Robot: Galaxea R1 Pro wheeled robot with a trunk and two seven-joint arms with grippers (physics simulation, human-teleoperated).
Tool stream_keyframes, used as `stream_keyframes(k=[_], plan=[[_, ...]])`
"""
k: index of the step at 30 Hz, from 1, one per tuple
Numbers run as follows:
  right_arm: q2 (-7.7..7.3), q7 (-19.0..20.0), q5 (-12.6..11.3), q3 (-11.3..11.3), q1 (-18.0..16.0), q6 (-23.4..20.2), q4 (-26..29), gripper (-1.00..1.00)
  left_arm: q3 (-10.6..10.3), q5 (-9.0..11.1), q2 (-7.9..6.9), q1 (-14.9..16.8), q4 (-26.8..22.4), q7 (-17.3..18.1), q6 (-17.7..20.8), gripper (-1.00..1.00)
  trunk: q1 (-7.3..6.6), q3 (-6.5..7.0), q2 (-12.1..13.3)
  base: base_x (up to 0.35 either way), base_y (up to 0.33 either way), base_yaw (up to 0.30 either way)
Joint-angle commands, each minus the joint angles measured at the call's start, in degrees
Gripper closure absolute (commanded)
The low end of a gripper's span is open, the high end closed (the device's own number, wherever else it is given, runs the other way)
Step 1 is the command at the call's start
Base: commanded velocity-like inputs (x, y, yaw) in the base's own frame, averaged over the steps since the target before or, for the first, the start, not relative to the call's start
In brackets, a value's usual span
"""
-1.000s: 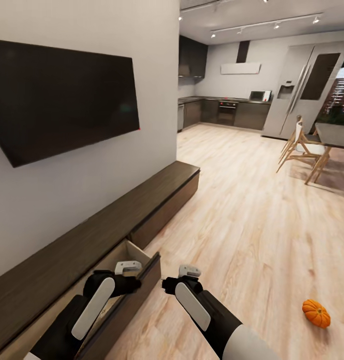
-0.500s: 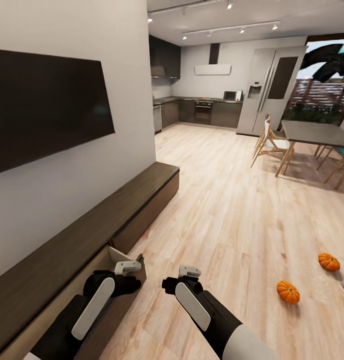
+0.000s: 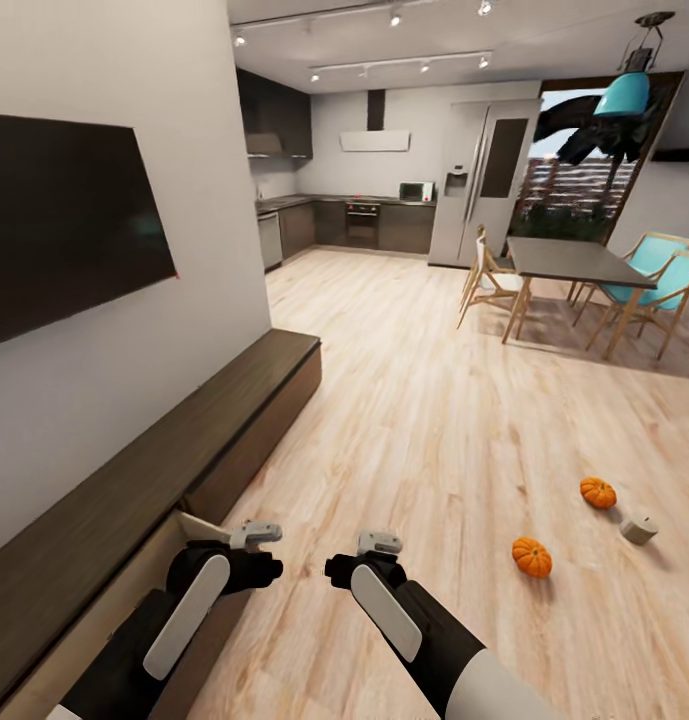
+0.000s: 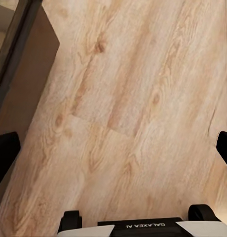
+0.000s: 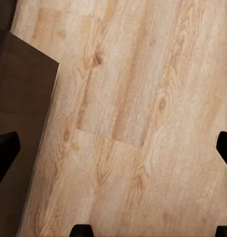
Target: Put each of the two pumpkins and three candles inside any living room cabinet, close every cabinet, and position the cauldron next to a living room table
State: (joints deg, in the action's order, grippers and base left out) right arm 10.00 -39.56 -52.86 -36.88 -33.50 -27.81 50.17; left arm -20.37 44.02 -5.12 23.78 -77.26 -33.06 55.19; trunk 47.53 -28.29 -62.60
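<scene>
Dark brown wooden cabinet (image 3: 199,440) runs along the white wall below a black wall-mounted screen (image 3: 64,235), its near drawer (image 3: 189,530) pulled open and largely masked by the robot's left arm, so the contents cannot be made out. Both arms hang low over bare pale wood plank floor (image 3: 424,420). The left gripper (image 4: 113,148) and right gripper (image 5: 113,145) are spread wide and empty, only their dark fingertips showing at the wrist views' edges. Two small orange ribbed pumpkins (image 3: 532,557) (image 3: 598,492) lie apart on open floor to the right, a stubby beige-grey candle (image 3: 639,528) near the farther one. Beyond stand a dark dining table (image 3: 574,262) and teal chairs (image 3: 664,280).
</scene>
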Motion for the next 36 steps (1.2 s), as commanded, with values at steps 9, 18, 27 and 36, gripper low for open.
stream_keyframes(k=[9,18,27,36], plan=[[0.0,-0.59,-0.25,-0.21,-0.07,-0.22,0.11,-1.0,-0.11,0.59,-0.06,0.04,-0.08,-0.6,0.09,-1.0,-1.98,1.55,3.58,0.0,0.0,-0.15],[0.0,-0.47,-0.28,-0.16,-0.07,-0.19,0.11,-1.0,-0.11,0.63,-0.06,0.04,-0.08,-0.6,0.07,-1.0,-3.96,3.27,7.19,0.0,0.0,-0.018],[0.0,-0.42,-0.32,-0.13,-0.07,-0.19,0.11,-1.0,-0.11,0.62,-0.06,0.04,-0.08,-0.6,0.07,-1.0,-5.49,5.13,10.0,0.0,0.0,-0.19],[0.0,-0.39,-0.32,-0.12,-0.07,-0.14,0.11,-1.0,-0.12,0.81,-0.06,0.04,-0.08,-0.6,0.09,-1.0,-5.49,5.77,10.0,0.0,0.0,-0.219]])
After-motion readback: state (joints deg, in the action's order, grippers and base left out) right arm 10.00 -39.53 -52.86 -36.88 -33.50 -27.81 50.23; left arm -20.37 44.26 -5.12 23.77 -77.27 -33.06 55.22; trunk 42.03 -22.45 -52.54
